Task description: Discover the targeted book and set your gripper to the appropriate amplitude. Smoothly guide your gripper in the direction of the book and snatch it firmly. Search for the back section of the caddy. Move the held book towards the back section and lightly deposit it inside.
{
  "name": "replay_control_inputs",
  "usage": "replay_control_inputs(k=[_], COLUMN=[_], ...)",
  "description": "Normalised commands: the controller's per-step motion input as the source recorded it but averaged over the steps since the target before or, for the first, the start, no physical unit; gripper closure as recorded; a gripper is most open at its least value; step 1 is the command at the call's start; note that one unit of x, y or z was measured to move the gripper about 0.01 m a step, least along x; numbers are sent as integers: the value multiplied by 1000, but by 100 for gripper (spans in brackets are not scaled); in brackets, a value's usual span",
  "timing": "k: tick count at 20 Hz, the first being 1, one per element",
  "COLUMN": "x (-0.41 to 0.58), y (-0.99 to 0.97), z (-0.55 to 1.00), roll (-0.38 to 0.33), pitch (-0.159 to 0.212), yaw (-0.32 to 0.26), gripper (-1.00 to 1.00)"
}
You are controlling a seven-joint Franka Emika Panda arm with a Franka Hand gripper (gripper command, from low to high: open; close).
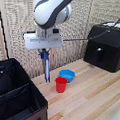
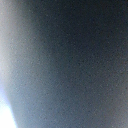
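My gripper [image 1: 44, 52], a white flat block with dark fingers, is shut on the top of the book [image 1: 46, 69]. The thin dark blue book hangs upright and edge-on, just to the exterior view's left of a red cup. How far its lower end is from the wooden table, or whether it touches, I cannot tell. The black fabric caddy [image 1: 37, 103] stands at the exterior view's lower left, split by a dividing wall. Its back section [image 1: 6, 76] lies to the left of and below the gripper. A blurred dark blue-grey surface fills the wrist view.
A red cup [image 1: 61, 84] and a blue bowl [image 1: 67, 74] stand on the wooden table [image 1: 92, 94] right beside the hanging book. A black hard-shelled appliance [image 1: 105, 46] sits at the exterior view's right, against the woven backdrop.
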Motion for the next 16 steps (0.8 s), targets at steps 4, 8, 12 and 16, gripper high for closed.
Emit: replay_control_inputs(k=[4, 8, 12, 16], x=[169, 284, 414, 623], y=[60, 97, 174, 217], z=[752, 776, 721, 631], roll=[-71, -113, -77, -16], pitch=[0, 0, 0, 9], yaw=[-290, -254, -206, -140], gripper=[100, 100, 100, 100])
